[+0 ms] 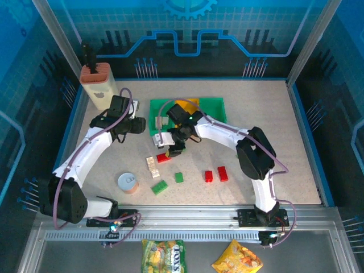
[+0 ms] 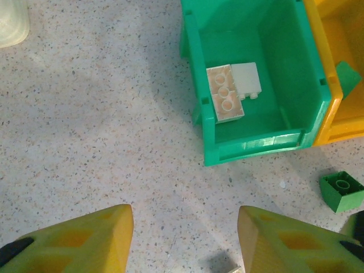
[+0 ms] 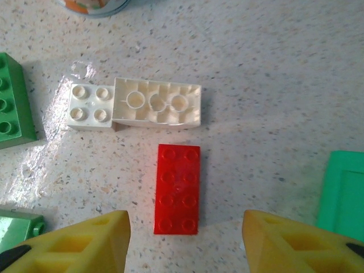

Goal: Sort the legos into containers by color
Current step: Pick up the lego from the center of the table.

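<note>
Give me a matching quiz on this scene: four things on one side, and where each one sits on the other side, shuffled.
Things:
1. knife block
2. can
3. long red brick
4. yellow tray

Places:
A. between the green trays
B. beneath the open right claw
C. far left corner
D. near side, just left of a green brick

Pairs: 1-C, 2-D, 3-B, 4-A.
</note>
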{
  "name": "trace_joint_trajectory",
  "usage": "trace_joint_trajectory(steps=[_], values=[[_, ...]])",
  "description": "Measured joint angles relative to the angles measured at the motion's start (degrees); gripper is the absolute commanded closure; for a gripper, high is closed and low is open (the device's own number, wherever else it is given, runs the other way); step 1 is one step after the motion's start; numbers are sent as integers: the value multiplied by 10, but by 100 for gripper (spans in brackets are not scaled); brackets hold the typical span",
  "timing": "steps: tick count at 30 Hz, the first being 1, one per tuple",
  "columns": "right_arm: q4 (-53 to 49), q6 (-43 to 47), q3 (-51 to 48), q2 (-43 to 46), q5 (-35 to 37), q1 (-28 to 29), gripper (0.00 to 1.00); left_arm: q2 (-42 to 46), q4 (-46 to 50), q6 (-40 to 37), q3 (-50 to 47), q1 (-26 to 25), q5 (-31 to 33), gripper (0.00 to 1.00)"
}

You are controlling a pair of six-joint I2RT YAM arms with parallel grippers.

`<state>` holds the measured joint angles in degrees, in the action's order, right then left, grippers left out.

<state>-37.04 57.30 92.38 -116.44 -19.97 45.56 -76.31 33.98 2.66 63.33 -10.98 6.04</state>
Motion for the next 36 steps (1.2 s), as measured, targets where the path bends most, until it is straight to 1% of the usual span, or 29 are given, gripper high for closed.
trace_joint_trajectory(steps=[7, 12, 17, 21, 25, 28, 36], values=[[-3, 0, 28, -50, 28, 24, 45, 13, -1, -3, -6, 0, 9, 47], [-16, -1, 59, -85, 42, 25, 45, 21, -6, -3, -9, 0, 12, 47], [-29, -2, 64, -106, 49, 27, 46, 21, -10, -3, -9, 0, 12, 47], [-38, -3, 66, -115, 50, 29, 51, 21, -9, -3, -9, 0, 12, 47], [-43, -6, 66, -117, 50, 29, 62, 21, -9, -3, -9, 2, 13, 47], [-42, -9, 66, -117, 49, 29, 66, 21, -9, -3, -9, 3, 13, 47], [-31, -21, 48, -97, 43, 29, 66, 21, -9, -3, -9, 3, 12, 48]])
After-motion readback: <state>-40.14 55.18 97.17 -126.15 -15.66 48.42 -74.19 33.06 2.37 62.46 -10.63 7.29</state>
